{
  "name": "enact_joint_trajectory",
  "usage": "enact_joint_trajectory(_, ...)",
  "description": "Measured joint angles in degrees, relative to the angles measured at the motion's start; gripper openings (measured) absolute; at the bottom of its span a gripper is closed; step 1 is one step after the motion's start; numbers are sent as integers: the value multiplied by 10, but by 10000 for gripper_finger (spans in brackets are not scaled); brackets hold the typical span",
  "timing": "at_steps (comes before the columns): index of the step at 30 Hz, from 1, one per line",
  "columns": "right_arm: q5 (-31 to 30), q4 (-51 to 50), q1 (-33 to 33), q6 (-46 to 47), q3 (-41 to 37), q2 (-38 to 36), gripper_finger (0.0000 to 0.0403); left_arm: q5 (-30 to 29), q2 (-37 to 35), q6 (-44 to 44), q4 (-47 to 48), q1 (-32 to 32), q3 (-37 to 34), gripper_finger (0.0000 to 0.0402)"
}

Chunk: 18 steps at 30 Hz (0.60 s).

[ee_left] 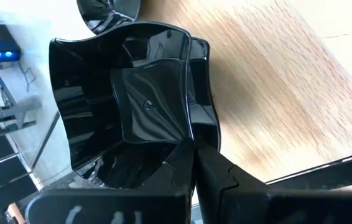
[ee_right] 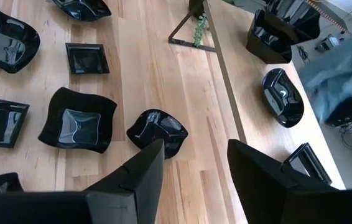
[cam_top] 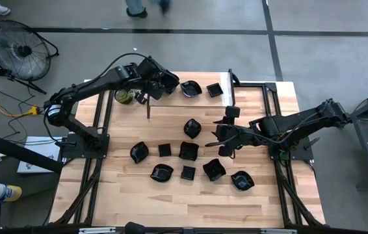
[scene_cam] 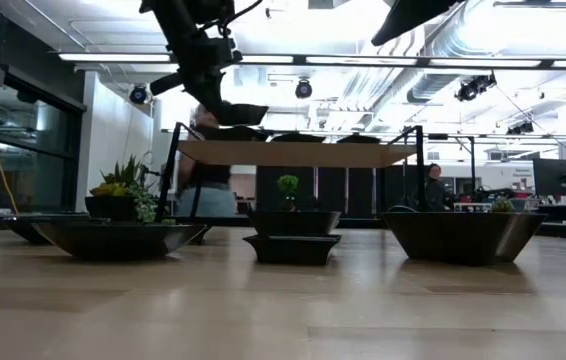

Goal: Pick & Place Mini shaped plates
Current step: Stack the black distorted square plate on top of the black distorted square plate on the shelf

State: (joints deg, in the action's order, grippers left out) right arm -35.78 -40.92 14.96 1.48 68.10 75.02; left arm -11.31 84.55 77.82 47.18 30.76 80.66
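- I count twelve mini shaped plates [cam_top: 188, 151] in all.
- Eight of them lie on the main table [cam_top: 132, 195].
- Three sit on the raised shelf [cam_top: 255, 97] at the far edge.
- One is clamped in the left gripper [cam_top: 161, 81], up by that shelf.
- One small potted plant [cam_top: 124, 96], beside the shelf.
- Two dark arms [cam_top: 86, 91], one on each side of the table.
- One floor fan [cam_top: 18, 49], off the table's far left corner.
- In the low view I make out two people [scene_cam: 433, 185] in the room behind; one of them is blurred.
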Motion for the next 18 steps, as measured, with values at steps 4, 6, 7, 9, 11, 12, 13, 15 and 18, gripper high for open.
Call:
enact_joint_trajectory(4, 4, 0, 0, 1, 0, 0, 174, -2, 0, 0, 4, 0, 0, 1)
enact_joint_trajectory(6, 4, 0, 0, 1, 0, 0, 173, -2, 0, 0, 6, 0, 0, 1)
enact_joint_trajectory(7, 5, 0, 0, 2, 0, 0, 172, -2, 0, 0, 7, 0, 0, 1)
enact_joint_trajectory(9, 8, 0, 0, 3, 0, 0, 170, -2, 0, 0, 6, 0, 0, 1)
enact_joint_trajectory(11, 10, 0, 0, 3, 0, 0, 170, -2, 0, -1, 7, 0, 0, 1)
enact_joint_trajectory(12, 12, 0, 0, 3, 0, 0, 170, -2, 0, -1, 7, 0, 0, 1)
enact_joint_trajectory(13, 13, 0, 0, 2, 0, 0, 170, -2, 0, -1, 8, 0, 0, 1)
enact_joint_trajectory(15, 16, 0, 0, 3, 0, 0, 170, -2, 0, -1, 10, 0, 0, 1)
enact_joint_trajectory(18, 16, 0, 0, 5, 0, 0, 170, -3, 0, -1, 10, 0, 0, 1)
